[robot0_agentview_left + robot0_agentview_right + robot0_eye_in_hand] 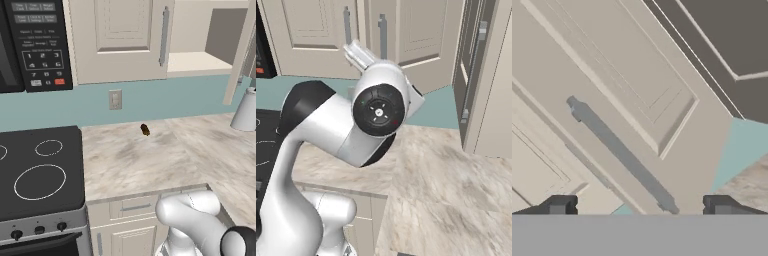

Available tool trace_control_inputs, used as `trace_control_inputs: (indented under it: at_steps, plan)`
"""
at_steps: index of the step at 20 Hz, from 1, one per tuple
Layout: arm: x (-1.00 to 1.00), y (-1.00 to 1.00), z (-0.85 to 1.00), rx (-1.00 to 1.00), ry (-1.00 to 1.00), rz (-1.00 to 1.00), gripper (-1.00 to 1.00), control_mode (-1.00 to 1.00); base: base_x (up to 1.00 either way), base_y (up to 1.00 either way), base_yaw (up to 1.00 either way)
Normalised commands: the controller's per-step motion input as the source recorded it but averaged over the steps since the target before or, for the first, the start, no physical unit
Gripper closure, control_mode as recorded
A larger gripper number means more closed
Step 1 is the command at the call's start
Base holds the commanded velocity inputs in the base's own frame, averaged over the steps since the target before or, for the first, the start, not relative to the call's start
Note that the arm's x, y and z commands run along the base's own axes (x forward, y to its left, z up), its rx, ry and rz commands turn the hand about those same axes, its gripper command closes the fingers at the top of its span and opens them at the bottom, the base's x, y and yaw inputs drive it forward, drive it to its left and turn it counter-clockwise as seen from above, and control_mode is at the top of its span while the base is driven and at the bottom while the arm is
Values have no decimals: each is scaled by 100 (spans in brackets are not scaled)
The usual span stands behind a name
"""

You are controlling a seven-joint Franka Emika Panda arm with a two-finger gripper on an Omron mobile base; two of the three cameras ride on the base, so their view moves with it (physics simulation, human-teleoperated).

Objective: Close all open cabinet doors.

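Fingers stand spread wide in the hand view, holding nothing; between and just ahead of them runs the silver bar handle of a beige cabinet door. A push landing on that handle rather than the flat panel might skid off.

From the left base view, the near door looks shut, while a far door hangs open past the bare shelf, over the bench; it could be missed.

From the right base view, the arm hides the contact, and the door in front of the gripper stands ajar.
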Motion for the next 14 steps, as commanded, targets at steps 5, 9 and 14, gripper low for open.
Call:
trace_control_inputs:
  at_steps: [5, 9, 14]
  plan:
    - [41, -11, -5, 13, 0, 0, -100, -100, 0, 0, 0]
    - [20, -12, 0, 6, 0, 0, -100, -100, 0, 0, 0]
    - [29, -3, 0, 3, 1, 0, -100, -100, 0, 0, 0]
